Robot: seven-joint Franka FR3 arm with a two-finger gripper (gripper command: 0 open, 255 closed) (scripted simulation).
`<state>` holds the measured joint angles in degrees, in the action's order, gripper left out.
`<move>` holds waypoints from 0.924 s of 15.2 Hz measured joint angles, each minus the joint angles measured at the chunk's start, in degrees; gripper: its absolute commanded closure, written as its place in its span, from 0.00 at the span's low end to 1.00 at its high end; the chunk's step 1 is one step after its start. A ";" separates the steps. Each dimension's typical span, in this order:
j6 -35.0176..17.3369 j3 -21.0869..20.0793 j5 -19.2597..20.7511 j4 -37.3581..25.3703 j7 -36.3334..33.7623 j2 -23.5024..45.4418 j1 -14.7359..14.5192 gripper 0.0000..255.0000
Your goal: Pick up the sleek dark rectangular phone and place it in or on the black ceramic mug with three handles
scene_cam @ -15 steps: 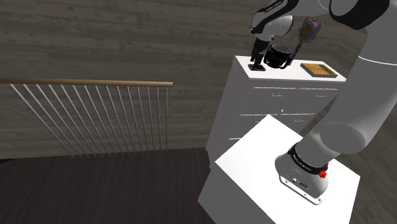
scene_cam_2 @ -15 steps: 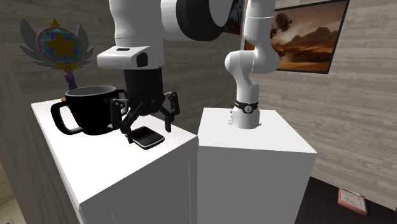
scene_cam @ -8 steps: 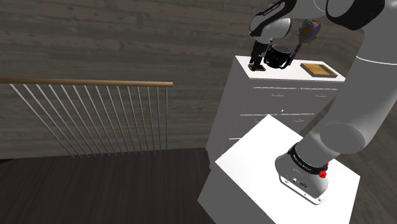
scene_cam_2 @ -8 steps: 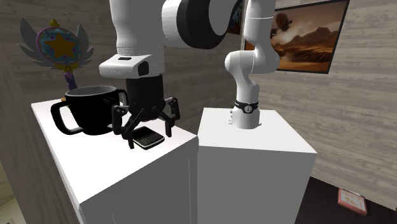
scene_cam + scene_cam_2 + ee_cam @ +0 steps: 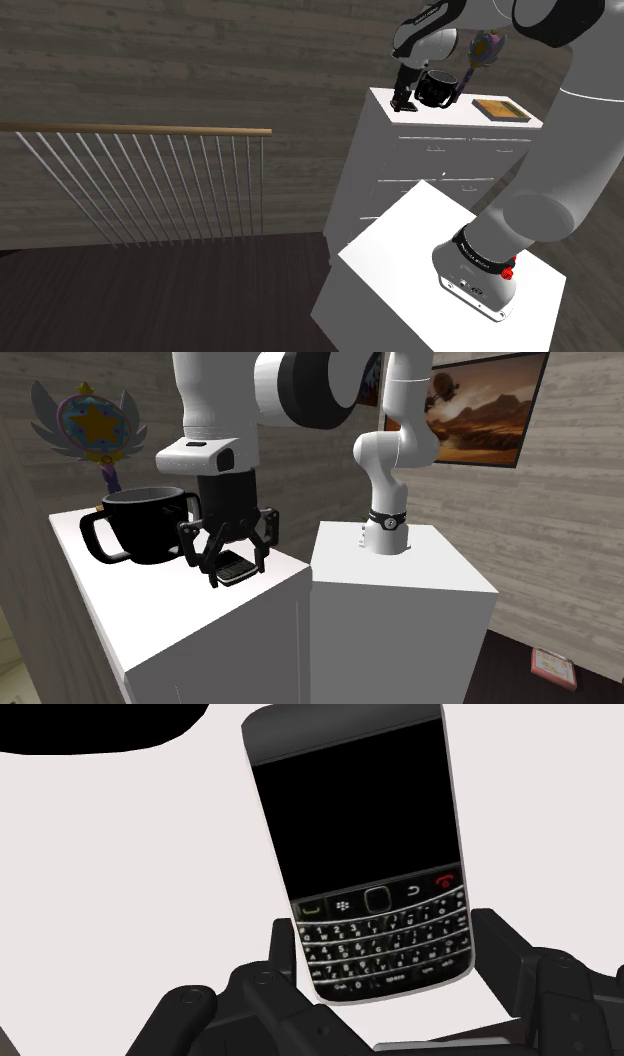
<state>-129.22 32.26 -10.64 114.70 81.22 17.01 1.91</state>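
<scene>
The black gripper (image 5: 233,555) has dropped lower than half a second ago. Its fingers have drawn in and now clasp the dark phone (image 5: 236,566) by the long edges at the keypad end. In the wrist view, the fingers (image 5: 283,954) press against both sides of the phone (image 5: 358,844), which lies flat, screen up, on the white top.

That top belongs to a white chest of drawers (image 5: 440,152) against a grey plank wall. In the second exterior view, the black mug (image 5: 143,524) stands left of centre, just beside the gripper, with one handle close to a finger. A star-headed wand (image 5: 84,428) rises behind it at upper left.

The arm's white stand (image 5: 400,614) sits at centre right, with a framed picture (image 5: 482,414) on the wall above. In the shoulder view, a flat wooden tray (image 5: 499,108) lies at the chest's right end, and a railing (image 5: 140,180) crosses the left half.
</scene>
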 measured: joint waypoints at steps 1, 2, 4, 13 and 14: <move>0.00 0.00 0.00 0.00 0.00 0.00 0.00 1.00; 0.00 0.00 0.00 0.00 0.00 0.00 0.00 1.00; -0.01 0.00 0.00 0.00 0.00 0.00 0.00 1.00; 5.12 0.92 2.51 -2.42 -1.73 -3.26 -0.86 1.00; 5.90 1.06 2.84 -2.84 -1.85 -3.70 -0.90 1.00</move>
<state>-123.32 33.32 -7.80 111.86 79.37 13.32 1.02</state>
